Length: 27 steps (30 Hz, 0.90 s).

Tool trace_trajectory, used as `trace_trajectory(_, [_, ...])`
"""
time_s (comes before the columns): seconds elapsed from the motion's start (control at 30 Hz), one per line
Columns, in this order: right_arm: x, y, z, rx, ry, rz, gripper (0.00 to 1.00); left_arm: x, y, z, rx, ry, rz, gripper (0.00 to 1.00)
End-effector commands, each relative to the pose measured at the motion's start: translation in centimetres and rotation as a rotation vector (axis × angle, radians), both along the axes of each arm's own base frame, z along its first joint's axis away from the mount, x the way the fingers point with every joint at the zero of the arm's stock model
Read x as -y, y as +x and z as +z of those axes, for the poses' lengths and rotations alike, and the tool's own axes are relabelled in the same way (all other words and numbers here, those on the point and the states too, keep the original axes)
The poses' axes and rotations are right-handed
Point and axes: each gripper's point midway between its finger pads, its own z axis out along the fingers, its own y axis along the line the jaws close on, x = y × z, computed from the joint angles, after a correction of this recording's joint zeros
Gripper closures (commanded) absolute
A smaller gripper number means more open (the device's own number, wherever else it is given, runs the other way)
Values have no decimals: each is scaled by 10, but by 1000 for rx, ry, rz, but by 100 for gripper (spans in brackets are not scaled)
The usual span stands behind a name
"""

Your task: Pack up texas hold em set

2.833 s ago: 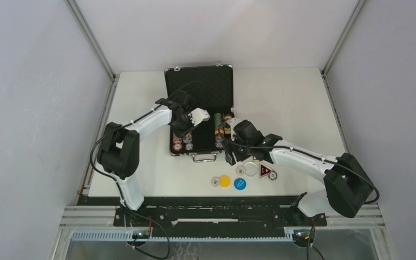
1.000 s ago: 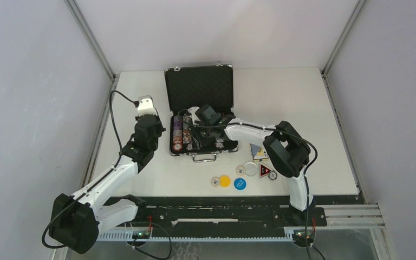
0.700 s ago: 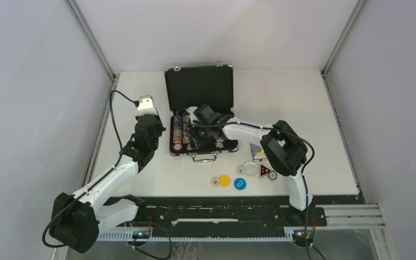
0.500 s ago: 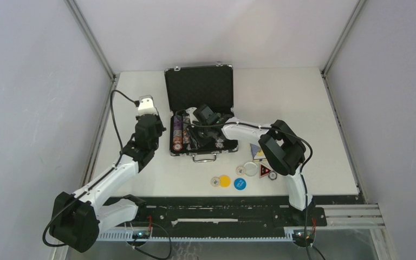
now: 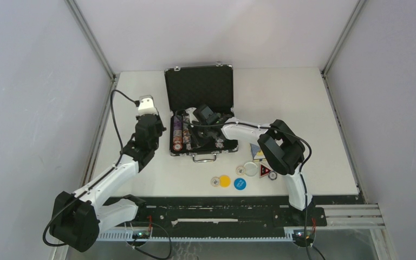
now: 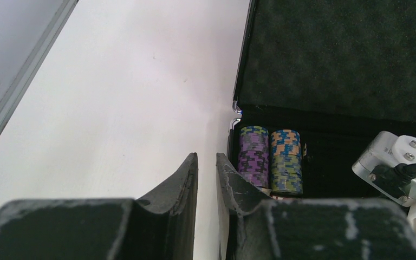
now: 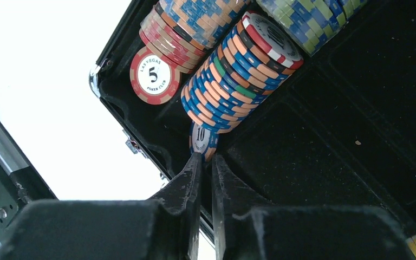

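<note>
Right gripper [image 7: 203, 156]: fingers are held nearly together, nothing pinched. A blue "10" chip [image 7: 201, 139] is seen just past the tips, with the chip stacks [image 7: 233, 76] beyond it, inside the open briefcase [image 7: 325, 151]. Left gripper [image 6: 207, 158] is likewise closed and empty, with the briefcase ahead, to its right.

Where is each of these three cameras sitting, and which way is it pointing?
Top external: above and behind the arm bases, looking down on the table and open briefcase; left arm and right arm show.
Left wrist: on the left arm, looking along the table, briefcase lid at right; left pincer at bottom.
Right wrist: low inside the briefcase, facing chip stacks; right pincer at bottom.
Shared: all three see the chip stacks.
</note>
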Motion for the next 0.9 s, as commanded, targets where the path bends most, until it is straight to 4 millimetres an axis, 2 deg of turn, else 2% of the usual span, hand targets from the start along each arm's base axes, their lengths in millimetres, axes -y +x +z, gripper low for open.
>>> trace_trajectory(0.0, [-9, 13, 20, 47, 46, -11, 88, 2, 3, -3, 12, -16, -7, 78])
trace_trajectory(0.2, [-7, 13, 19, 48, 43, -11, 100, 4, 4, -5, 4, -15, -13, 78])
trace_trajectory(0.5, [-2, 16, 10, 116, -21, 5, 100, 4, 5, -7, 0, -12, -16, 77])
trace_trajectory(0.87, [-6, 29, 3, 238, -68, 22, 100, 3, 4, -10, -5, -3, -10, 77])
